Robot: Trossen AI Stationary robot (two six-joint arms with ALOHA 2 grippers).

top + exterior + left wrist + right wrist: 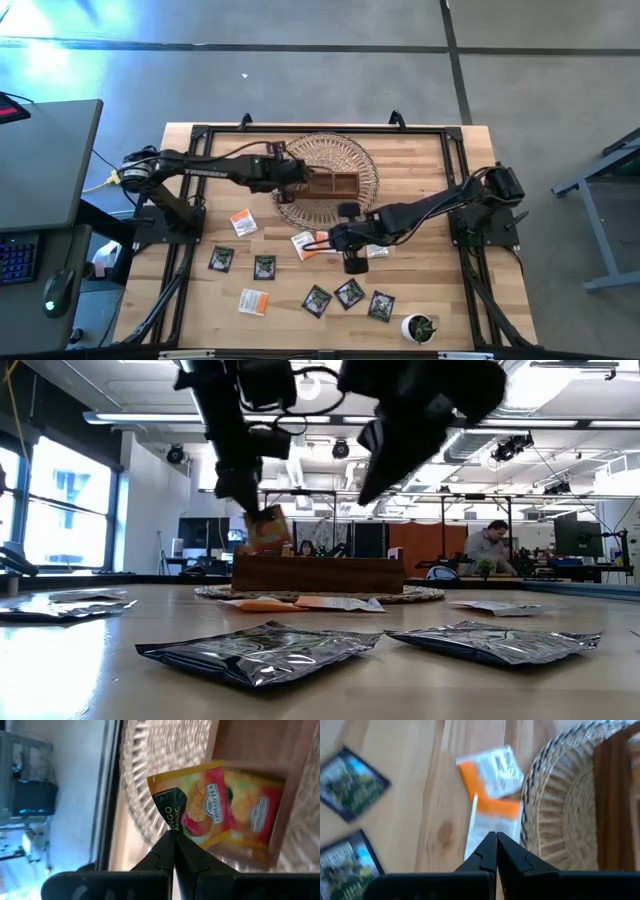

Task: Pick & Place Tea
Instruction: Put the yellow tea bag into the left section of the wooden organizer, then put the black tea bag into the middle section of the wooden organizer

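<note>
Left side first: left claw (172, 836) pinching a yellow-red tea sachet (202, 802) by one corner, fingers fully closed on the paper, hanging it just over the left end compartment of the wooden tray (330, 186). Already lying in that compartment: a second yellow-red sachet (252, 812), so stacking on top looks like the step in hand. Doing it well, as a judgement: lowering straight down until the sachet's free edge is inside the compartment walls, then opening; releasing high risks it fluttering onto the wicker mat (330, 152) under the tray. Corner grip looking thin, so slow moves only. Moving right along the counter (430, 290): white-and-orange sachets (243, 222) and black sachets (264, 267) lying loose across the front, all untouched. Right claw (496, 840) hovering over two overlapping white-and-orange sachets (492, 785) just beside the mat's rim, fingers pressed together, holding nothing, not touching the paper as far as visible. Needing to open before any pick there. Far right front: small potted plant (420, 327), well apart from both arms.
</note>
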